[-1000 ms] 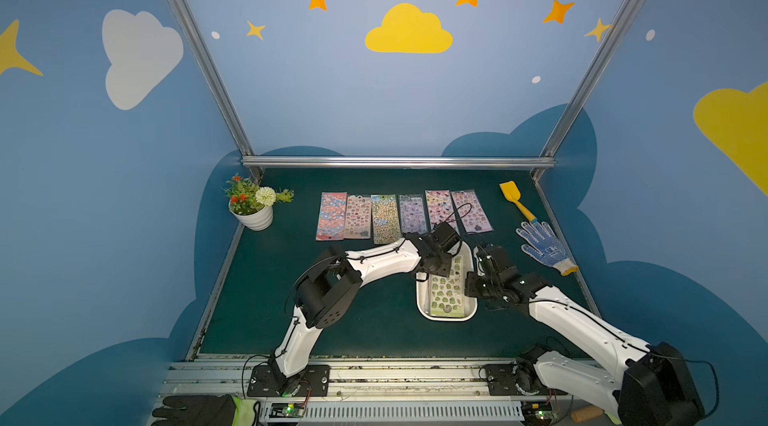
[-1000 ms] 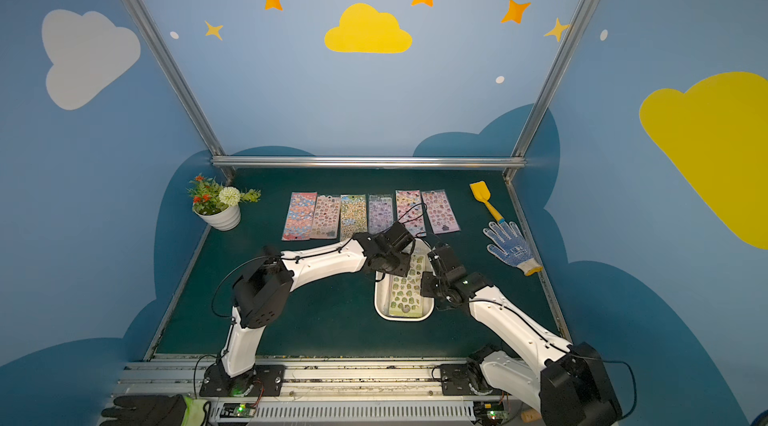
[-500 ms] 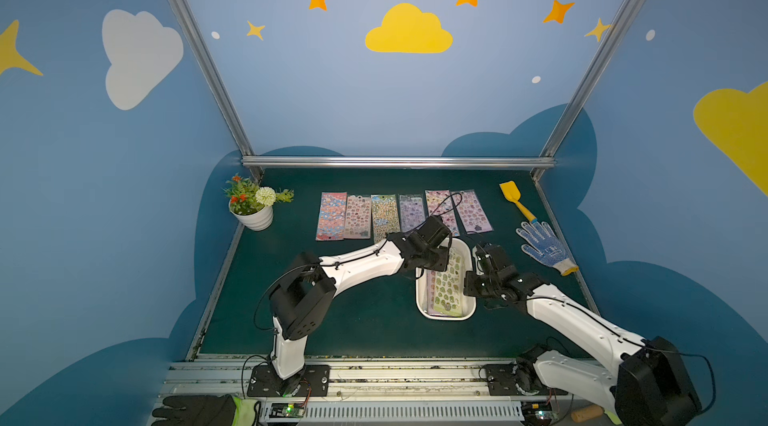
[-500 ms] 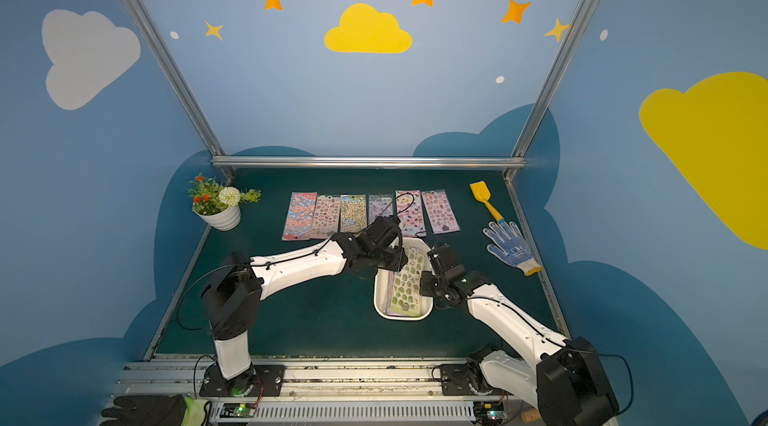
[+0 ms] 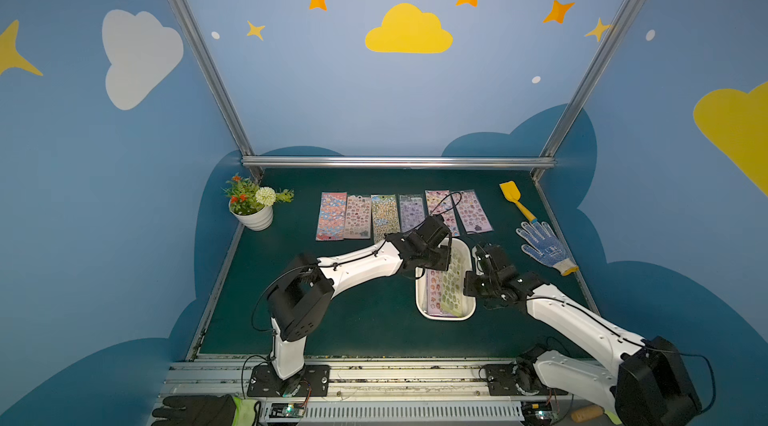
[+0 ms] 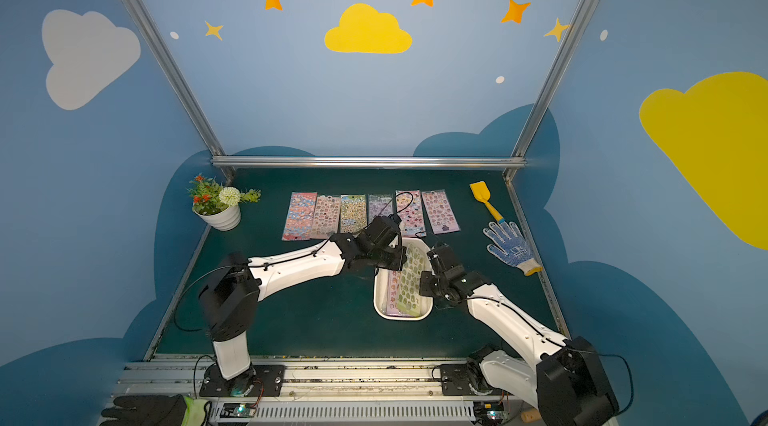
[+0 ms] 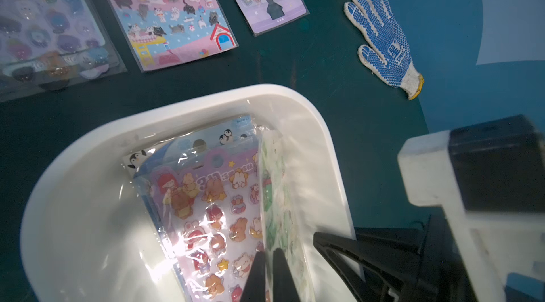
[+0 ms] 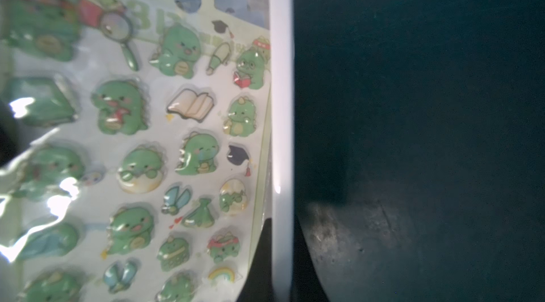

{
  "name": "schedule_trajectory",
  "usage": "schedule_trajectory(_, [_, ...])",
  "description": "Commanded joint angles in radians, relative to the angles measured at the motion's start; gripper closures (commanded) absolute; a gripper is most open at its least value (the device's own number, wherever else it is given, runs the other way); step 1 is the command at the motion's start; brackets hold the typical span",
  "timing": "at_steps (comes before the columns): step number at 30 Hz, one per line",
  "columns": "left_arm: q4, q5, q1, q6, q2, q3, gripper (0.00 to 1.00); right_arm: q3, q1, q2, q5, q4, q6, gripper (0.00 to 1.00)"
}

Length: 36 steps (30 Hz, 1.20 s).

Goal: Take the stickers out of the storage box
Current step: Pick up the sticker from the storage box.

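Note:
The white storage box (image 5: 420, 303) sits at centre-right of the green table in both top views, its rim (image 6: 377, 299) near both arms. Inside it, a green dinosaur sheet of stickers (image 7: 280, 197) stands tilted on edge over a pink bear sheet (image 7: 218, 206) and a blue penguin sheet (image 7: 206, 141). My left gripper (image 7: 269, 259) is shut on the green sheet's edge, above the box (image 7: 206, 97). My right gripper (image 8: 280, 256) is shut on the box's side rim (image 8: 281, 108), beside the green sheet (image 8: 177, 138). Several more sheets (image 5: 386, 216) lie in a row behind the box.
A white flower pot (image 5: 252, 214) stands at the back left. A yellow toy shovel (image 5: 515, 199) and a blue-dotted work glove (image 5: 544, 247) lie at the back right, near the table's edge. A black glove (image 5: 199, 411) lies on the front rail.
My left gripper has moved up and closed on the green sheet, which now tilts up off the stack. The right gripper has kept its hold on the rim.

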Motion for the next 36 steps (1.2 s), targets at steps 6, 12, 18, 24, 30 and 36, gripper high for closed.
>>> schedule_trajectory(6, [-0.023, -0.009, 0.006, 0.015, -0.039, 0.002, 0.97, -0.006, -0.006, -0.019, -0.011, 0.030, 0.004, 1.00])
schedule_trajectory(12, [-0.030, -0.006, 0.021, 0.024, -0.108, -0.021, 0.97, -0.005, -0.005, -0.024, -0.011, 0.026, 0.003, 1.00])
schedule_trajectory(18, [-0.071, -0.011, 0.040, 0.020, -0.168, -0.031, 0.97, -0.005, -0.006, -0.019, -0.019, 0.030, 0.004, 1.00])
schedule_trajectory(24, [-0.084, 0.053, 0.084, 0.034, -0.274, -0.081, 0.97, -0.003, -0.005, -0.023, -0.033, 0.027, 0.000, 1.00])
schedule_trajectory(30, [-0.148, 0.036, 0.140, 0.057, -0.420, -0.143, 0.96, -0.003, -0.006, -0.039, -0.042, 0.027, -0.009, 1.00])
schedule_trajectory(36, [-0.261, 0.072, 0.278, 0.095, -0.596, -0.226, 0.97, -0.009, -0.005, -0.046, -0.082, 0.049, -0.026, 1.00])
